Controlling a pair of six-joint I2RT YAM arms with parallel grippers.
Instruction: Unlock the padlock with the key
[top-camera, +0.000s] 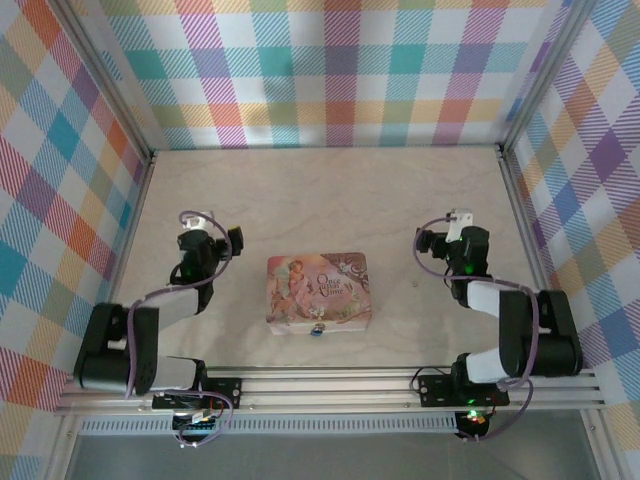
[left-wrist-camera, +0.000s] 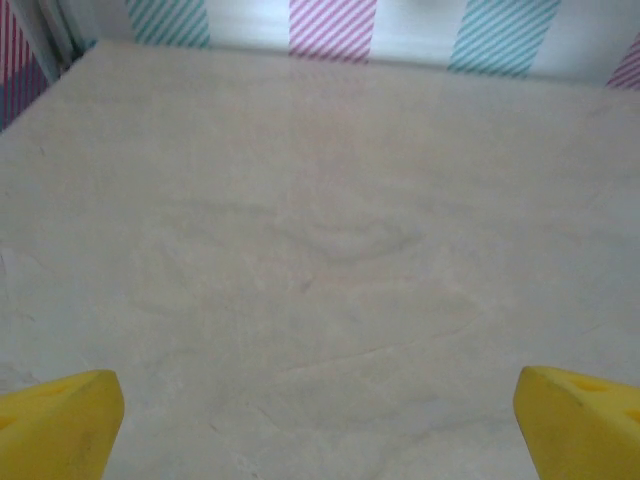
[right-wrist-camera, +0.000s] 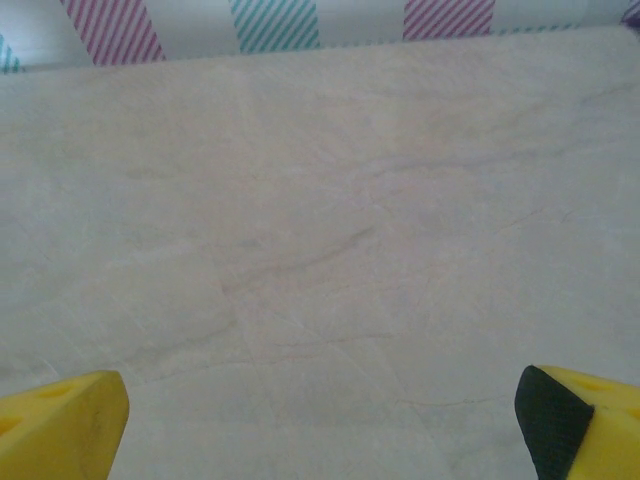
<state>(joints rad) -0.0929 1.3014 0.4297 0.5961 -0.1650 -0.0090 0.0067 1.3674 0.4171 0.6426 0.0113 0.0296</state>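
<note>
Padlock (top-camera: 316, 329): blue, at 6 o'clock edge of pink tin box (top-camera: 319, 290), touching it.
Tin box: flat, mid table (top-camera: 330, 190).
Left gripper (left-wrist-camera: 320, 430): jaws spread wide, nothing held, 9 o'clock of box, well apart.
Right gripper (right-wrist-camera: 320, 425): jaws spread wide, nothing held, 3 o'clock of box, well apart.

The desk (top-camera: 330, 190) is pale and matt, smooth, with faint marble-like veins. The pink tin box (top-camera: 319, 290) has a printed lid with a soft sheen; its padlock (top-camera: 317, 329) shows a blue body, too small to judge its finish. The left pincer (left-wrist-camera: 320, 430) and the right pincer (right-wrist-camera: 320, 430) have fingers (left-wrist-camera: 60, 425) of matt yellow plastic; one right finger carries a dull black pad (right-wrist-camera: 548, 420). The rails (top-camera: 330, 385) look like silvery matt metal.
</note>
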